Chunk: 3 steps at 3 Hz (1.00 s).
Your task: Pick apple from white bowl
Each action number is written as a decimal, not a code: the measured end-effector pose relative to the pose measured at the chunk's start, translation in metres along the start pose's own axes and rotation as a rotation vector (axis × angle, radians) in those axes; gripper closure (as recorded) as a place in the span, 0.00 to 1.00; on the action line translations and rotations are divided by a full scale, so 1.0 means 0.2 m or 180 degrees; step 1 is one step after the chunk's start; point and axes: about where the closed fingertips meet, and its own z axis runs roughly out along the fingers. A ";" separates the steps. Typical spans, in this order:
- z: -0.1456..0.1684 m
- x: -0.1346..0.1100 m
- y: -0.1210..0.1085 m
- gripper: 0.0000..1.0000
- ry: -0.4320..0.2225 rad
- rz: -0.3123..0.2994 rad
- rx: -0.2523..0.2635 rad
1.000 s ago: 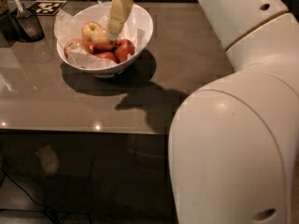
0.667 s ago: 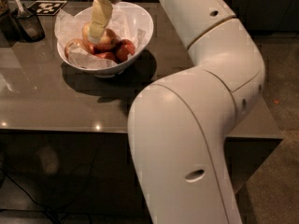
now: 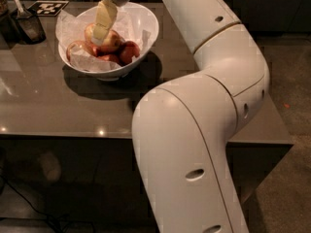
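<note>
The white bowl stands on the grey table at the back left, lined with crumpled white paper. It holds several apples. The golden yellow-orange apple lies near the bowl's middle, above the darker red apples. A smaller pale apple sits at the left, half under paper. My gripper reaches down toward the bowl from above and is still open above the golden apple, covering its middle.
A dark cup with a utensil stands left of the bowl. A black-and-white marker tag lies at the back left. My white arm fills the right half of the view, over the table's front edge.
The gripper has moved left and down over the bowl, from the bowl's right side to above the golden apple. The arm has swung with it.
</note>
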 end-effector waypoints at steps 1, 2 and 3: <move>0.08 0.02 -0.04 0.00 -0.0025 0.0081 -0.0054; 0.16 0.05 -0.06 0.00 -0.0036 0.0134 -0.0128; 0.23 0.07 -0.06 0.00 -0.0073 0.0184 -0.0206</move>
